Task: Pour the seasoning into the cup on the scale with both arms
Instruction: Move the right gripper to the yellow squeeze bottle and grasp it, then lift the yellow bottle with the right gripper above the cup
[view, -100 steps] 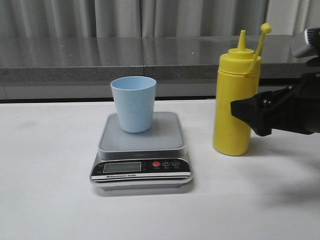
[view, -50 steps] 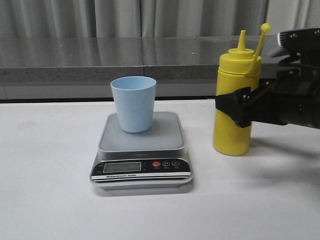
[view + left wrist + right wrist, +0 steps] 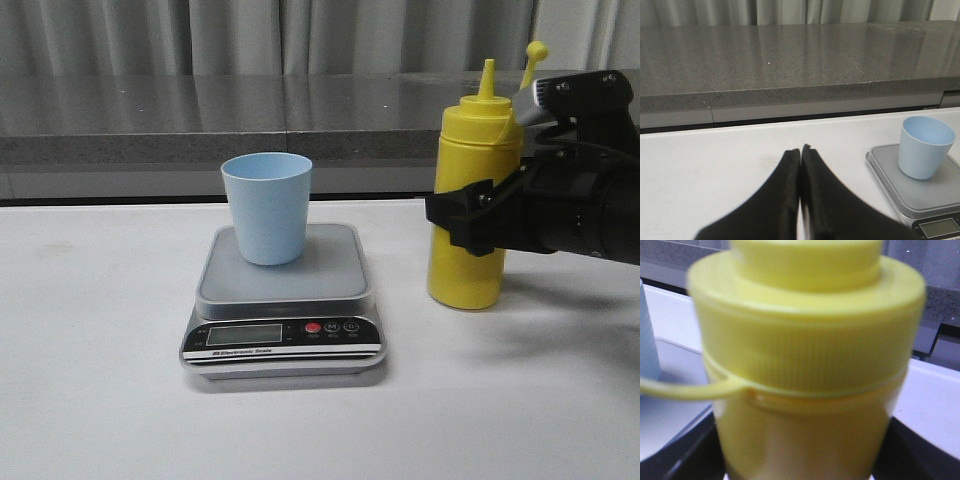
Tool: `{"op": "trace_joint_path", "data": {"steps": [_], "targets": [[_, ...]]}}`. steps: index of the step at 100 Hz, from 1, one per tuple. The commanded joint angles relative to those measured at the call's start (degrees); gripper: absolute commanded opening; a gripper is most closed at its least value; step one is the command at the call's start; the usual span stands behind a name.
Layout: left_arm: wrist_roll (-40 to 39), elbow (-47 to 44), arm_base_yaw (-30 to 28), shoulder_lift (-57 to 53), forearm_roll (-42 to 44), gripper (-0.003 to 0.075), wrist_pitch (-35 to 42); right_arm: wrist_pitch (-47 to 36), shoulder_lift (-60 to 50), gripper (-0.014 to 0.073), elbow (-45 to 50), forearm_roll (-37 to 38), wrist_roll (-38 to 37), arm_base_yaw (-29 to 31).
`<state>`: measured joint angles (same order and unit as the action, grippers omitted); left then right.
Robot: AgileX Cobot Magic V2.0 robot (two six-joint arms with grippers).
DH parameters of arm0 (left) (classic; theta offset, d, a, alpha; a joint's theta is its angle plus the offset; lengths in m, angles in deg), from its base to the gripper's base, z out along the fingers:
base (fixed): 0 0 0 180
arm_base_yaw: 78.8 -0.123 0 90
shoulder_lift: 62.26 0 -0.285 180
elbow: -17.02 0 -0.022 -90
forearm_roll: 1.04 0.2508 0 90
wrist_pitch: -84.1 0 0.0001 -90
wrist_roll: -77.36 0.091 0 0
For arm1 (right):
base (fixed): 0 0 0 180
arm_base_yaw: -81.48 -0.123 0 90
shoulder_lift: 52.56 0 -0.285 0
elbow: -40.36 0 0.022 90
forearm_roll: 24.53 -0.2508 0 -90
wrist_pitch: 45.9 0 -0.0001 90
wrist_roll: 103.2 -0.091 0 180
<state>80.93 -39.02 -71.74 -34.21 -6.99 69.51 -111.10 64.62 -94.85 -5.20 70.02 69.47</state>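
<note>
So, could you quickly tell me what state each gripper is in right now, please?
Left gripper: closed, holding nothing.
Right gripper: fingers on either side of the seasoning bottle; whether it has clamped cannot be told.

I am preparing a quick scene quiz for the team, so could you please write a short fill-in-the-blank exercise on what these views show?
1. The light blue cup stands on the ____.
2. The right gripper is at the ____ squeeze bottle.
3. The left gripper has its fingers ____, holding nothing.
4. The bottle stands on the ____, beside the scale.

Missing words: scale; yellow; shut; table
</note>
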Motion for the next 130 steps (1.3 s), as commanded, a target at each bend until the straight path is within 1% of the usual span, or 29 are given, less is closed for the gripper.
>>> {"op": "trace_joint_path", "data": {"steps": [1,9,19,26,41,53,65,74,81,93,110,130], "targets": [[-0.35,1.62,-0.08,0.26,-0.15,-0.002,4.97,-5.45,-2.04,0.0393,-1.07,0.57,0.0,-0.06],[-0.35,1.62,-0.08,0.26,-0.15,-0.002,4.97,-5.52,-2.04,0.0309,-1.07,0.88,0.0,-0.06],[-0.35,1.62,-0.08,0.26,-0.15,-0.002,4.97,-7.22,-2.04,0.0266,-1.07,0.88,0.0,-0.06],[-0.35,1.62,-0.08,0.26,-0.15,-0.002,4.97,-9.57,-2.04,0.0265,-1.01,0.88,0.0,-0.06],[-0.35,1.62,-0.08,0.26,-0.15,-0.002,4.97,-9.52,-2.48,0.0265,-1.08,0.8,0.0,-0.06],[-0.35,1.62,-0.08,0.26,-0.15,-0.002,4.97,-8.07,-3.46,0.0265,-1.08,1.22,0.11,-0.06],[-0.35,1.62,-0.08,0.26,-0.15,-0.002,4.97,-5.64,-5.75,0.0265,-1.08,2.31,3.2,-0.06],[-0.35,1.62,-0.08,0.26,-0.15,-0.002,4.97,-1.41,-8.4,0.0265,-1.26,2.58,6.78,-0.06],[-0.35,1.62,-0.08,0.26,-0.15,-0.002,4.97,3.07,-10.53,0.0265,-2.1,3.71,8.11,-0.06],[-0.35,1.62,-0.08,0.26,-0.15,-0.002,4.97,11.4,-13.73,0.0265,-4.93,8.61,8.44,-0.18],[-0.35,1.62,-0.08,0.26,-0.15,-0.002,4.97,26.73,-17.21,0.0265,-10.49,14.16,8.55,-2.04],[-0.35,1.62,-0.08,0.26,-0.15,-0.002,4.97,44.33,-17.62,0.0265,-18.89,20.51,8.55,-6.96]]}}
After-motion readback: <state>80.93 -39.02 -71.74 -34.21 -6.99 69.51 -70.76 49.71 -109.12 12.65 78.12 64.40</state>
